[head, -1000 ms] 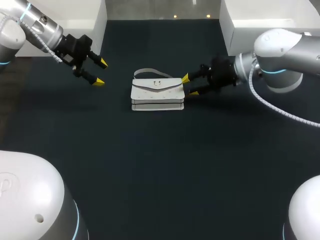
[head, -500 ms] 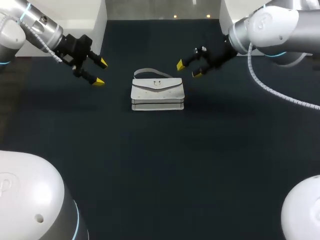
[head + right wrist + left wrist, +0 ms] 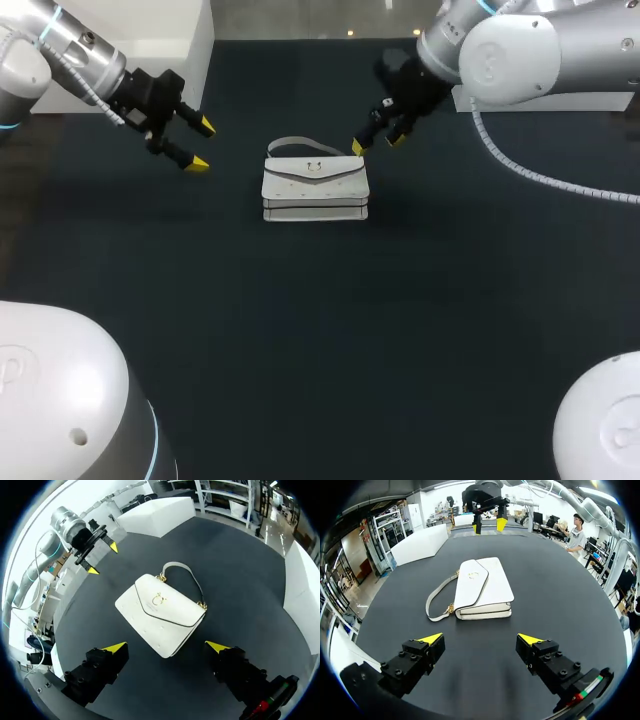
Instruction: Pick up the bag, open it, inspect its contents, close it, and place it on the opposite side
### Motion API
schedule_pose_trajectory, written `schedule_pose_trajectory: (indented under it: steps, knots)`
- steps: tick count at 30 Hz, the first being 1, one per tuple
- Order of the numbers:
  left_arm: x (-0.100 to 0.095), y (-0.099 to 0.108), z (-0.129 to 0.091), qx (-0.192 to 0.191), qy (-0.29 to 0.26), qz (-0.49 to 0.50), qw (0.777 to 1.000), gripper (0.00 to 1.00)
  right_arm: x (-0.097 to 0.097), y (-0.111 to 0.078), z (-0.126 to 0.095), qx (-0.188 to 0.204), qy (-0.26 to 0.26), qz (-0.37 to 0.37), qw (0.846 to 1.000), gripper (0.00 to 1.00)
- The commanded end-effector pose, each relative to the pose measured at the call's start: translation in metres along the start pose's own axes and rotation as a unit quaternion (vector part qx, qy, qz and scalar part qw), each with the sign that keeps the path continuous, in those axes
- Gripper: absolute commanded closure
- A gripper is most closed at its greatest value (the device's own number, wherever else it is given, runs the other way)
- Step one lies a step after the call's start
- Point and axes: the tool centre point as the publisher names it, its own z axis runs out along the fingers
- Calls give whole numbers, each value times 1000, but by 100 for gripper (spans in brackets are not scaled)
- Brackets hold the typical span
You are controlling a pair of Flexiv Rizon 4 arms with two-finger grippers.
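A white handbag point(image 3: 315, 188) lies flat on the dark table, flap shut, its strap point(image 3: 300, 143) looped on the far side. My right gripper point(image 3: 377, 143) hangs open above the bag's far right corner, touching nothing. From its wrist view the bag point(image 3: 160, 612) lies below and ahead of the open right gripper point(image 3: 167, 646). My left gripper point(image 3: 201, 145) stands open and empty to the left of the bag, well apart from it. The left wrist view has the bag point(image 3: 482, 587) ahead of the left gripper point(image 3: 480, 639), and the right gripper point(image 3: 489, 526) shows beyond it.
White blocks stand at the back left point(image 3: 170, 25) and back right point(image 3: 530, 45) of the table. Dark tabletop point(image 3: 320, 330) stretches from the bag to the front edge.
My right gripper has opened wider, left the bag's right end, and risen back toward the far side. The bag and the left arm have not moved.
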Motion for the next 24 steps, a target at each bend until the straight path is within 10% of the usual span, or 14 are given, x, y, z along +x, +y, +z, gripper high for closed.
schedule_pose_trajectory:
  steps: [1, 24]
  knots:
    - [-4, -2, 1, -4, 0, 18, 1000, 0, 6, 13, -2, 31, -59, -20, 998, 0]
    - [-12, -49, -5, -2, -90, 203, 975, 0, 36, -8, -3, -77, -268, -326, 903, 0]
